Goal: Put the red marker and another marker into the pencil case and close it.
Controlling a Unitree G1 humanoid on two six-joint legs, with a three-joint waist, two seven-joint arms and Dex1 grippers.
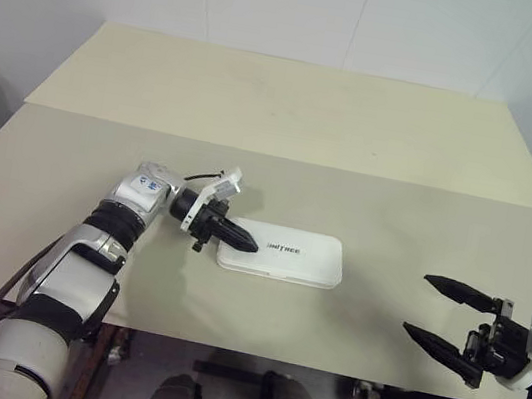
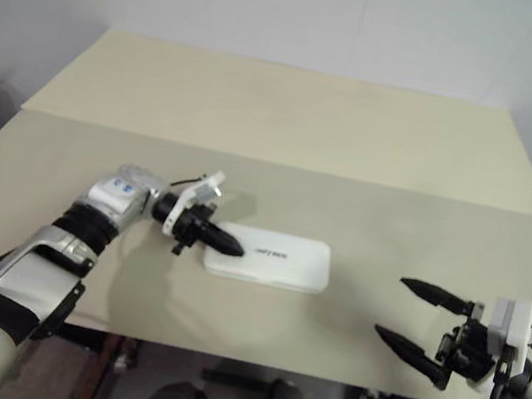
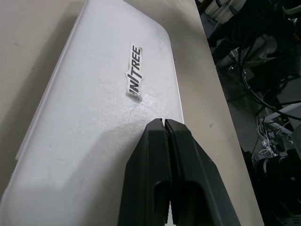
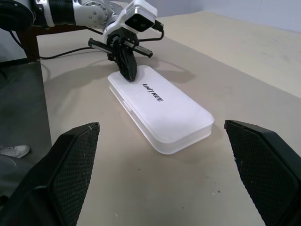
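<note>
Left wrist view shows the pinched-together left gripper (image 3: 164,123) seemingly pressing the closed pencil case (image 3: 94,117), contents hidden; right gripper (image 1: 445,314) gapes empty near the tabletop's (image 1: 290,112) front edge.

I counted one white pencil case (image 1: 283,254), closed, at the frame's center on one table (image 1: 288,122), and two grippers: left (image 1: 247,242), right (image 1: 438,313).

light: even, bright | shadows: soft, beside pencil case (image 1: 283,254) | blur: slight | glare: none
</note>
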